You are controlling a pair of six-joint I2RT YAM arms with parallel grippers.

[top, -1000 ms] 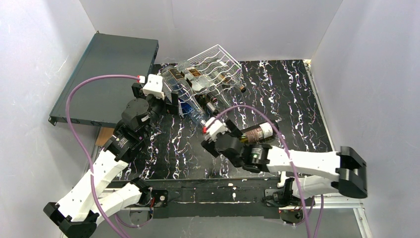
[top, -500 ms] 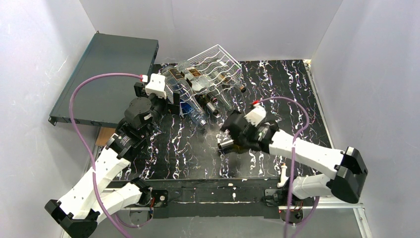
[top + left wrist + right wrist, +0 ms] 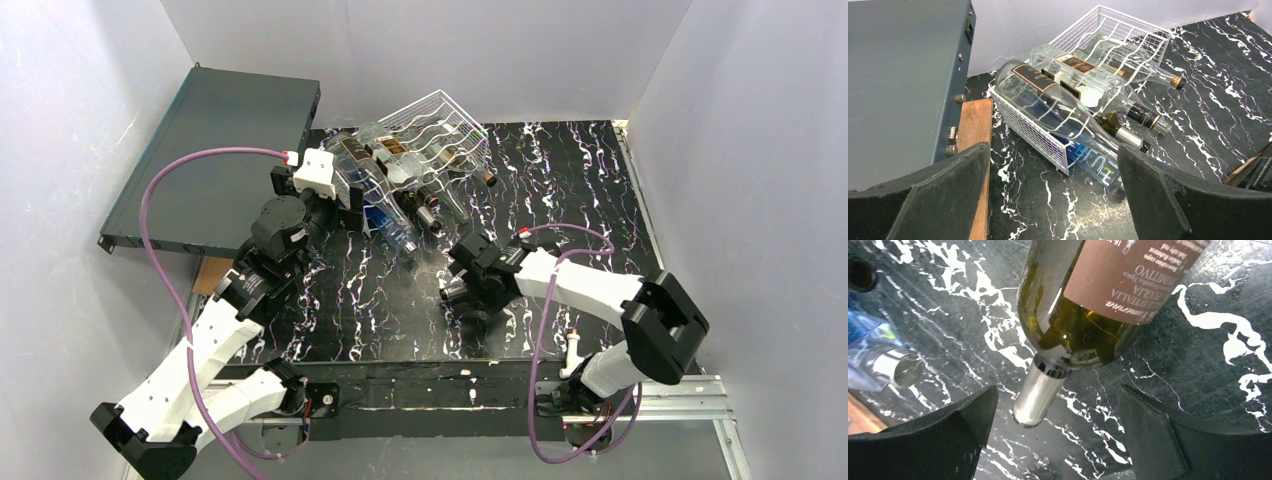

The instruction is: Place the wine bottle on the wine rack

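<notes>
**Change observed.** Over the last second the right arm has folded in, and its wrist has swung round above the wine bottle (image 3: 454,293). The right hand (image 3: 472,272) previously sat at the neck end, leaving the label open to the overhead camera. It now covers most of the bottle, so only the capped neck shows there.

The right wrist view shows the fingers spread wide either side of the neck, touching nothing. The hand is released, not gripping. The bottle lies flat on the worktop (image 3: 585,190), well apart from the wine rack (image 3: 440,122). It appears not to have been lifted, though the overhead view is too obstructed to be sure.

**Meaning for the task.** I judge this to be alignment before the grasp. Pick-up and placement are both still outstanding.

**Left side.** The left hand (image 3: 1055,165) is also spread open and empty, facing the rack. The rack already carries several clear bottles and sits beside the flat dark grey box (image 3: 230,140).

**Markings.**
- The bottle's brown label is upside down in the wrist view. "…MITIVO" is legible, and the line above it seems to end "…UGLIA".
- The racked bottles bear black, gold-edged labels that are too small to read.
- A blue-tinted bottle shows pale lettering, only partly visible.
</notes>
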